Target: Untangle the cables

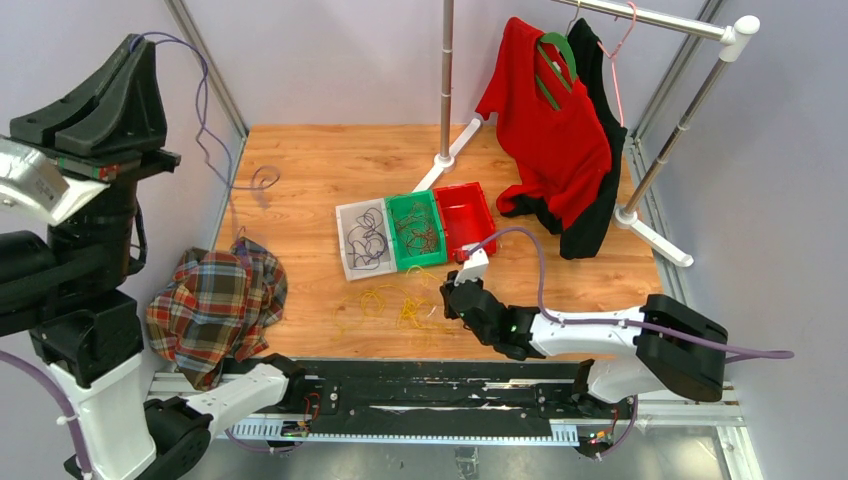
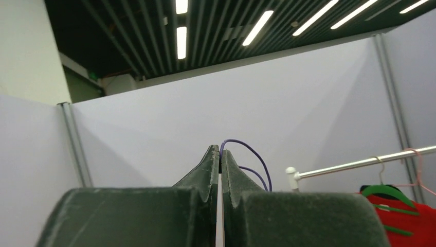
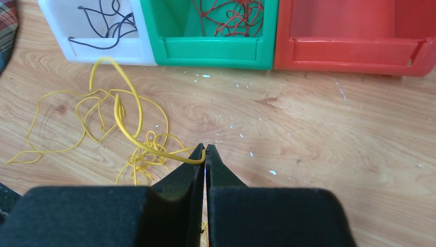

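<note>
Cables [image 3: 119, 110]: 1 yellow tangle, 3 bins [image 3: 211, 49]

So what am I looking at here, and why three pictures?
These are two robot arms bolted to a wooden table, each ending in a two-finger gripper. The wide picture is from a camera above and behind them. The other two are from cameras on the wrists, so the black wedges are each arm's own fingers. The right gripper is shut on a yellow cable from the loose tangle on the table. The left gripper, raised high, is shut on a thin purple cable. A white bin, a green bin, a red bin and a plaid cloth also sit on the table.
</note>
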`<state>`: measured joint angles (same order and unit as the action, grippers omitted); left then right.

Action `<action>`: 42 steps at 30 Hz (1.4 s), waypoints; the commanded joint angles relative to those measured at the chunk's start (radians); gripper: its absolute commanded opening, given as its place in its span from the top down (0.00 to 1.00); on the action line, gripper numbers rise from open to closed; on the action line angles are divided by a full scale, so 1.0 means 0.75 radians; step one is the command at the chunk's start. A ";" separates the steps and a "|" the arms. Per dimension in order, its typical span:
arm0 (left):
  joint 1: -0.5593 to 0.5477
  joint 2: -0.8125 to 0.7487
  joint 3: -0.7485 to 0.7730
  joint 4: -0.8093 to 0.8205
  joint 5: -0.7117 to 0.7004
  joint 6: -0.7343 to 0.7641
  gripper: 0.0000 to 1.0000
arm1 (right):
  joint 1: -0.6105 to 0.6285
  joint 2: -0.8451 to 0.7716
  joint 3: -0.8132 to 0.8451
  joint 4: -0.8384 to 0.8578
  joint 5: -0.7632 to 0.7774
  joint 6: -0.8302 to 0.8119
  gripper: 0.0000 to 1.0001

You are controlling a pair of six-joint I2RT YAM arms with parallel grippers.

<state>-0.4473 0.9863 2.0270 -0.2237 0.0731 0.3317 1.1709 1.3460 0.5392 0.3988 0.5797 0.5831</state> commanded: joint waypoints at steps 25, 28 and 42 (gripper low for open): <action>0.002 -0.088 -0.396 -0.428 0.827 -0.061 1.00 | -0.007 -0.467 0.624 -0.523 -0.653 -0.607 0.31; 0.002 -0.081 -0.423 -0.428 0.829 -0.075 1.00 | -0.007 -0.445 0.671 -0.529 -0.689 -0.646 0.29; 0.003 -0.081 -0.709 -0.359 0.399 0.267 1.00 | -0.025 -0.327 0.654 -0.515 -0.352 -0.647 0.30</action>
<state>-0.4473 0.9169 1.5669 -0.5438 0.5610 0.3935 1.1706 1.1099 1.0542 0.0162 0.1810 0.1017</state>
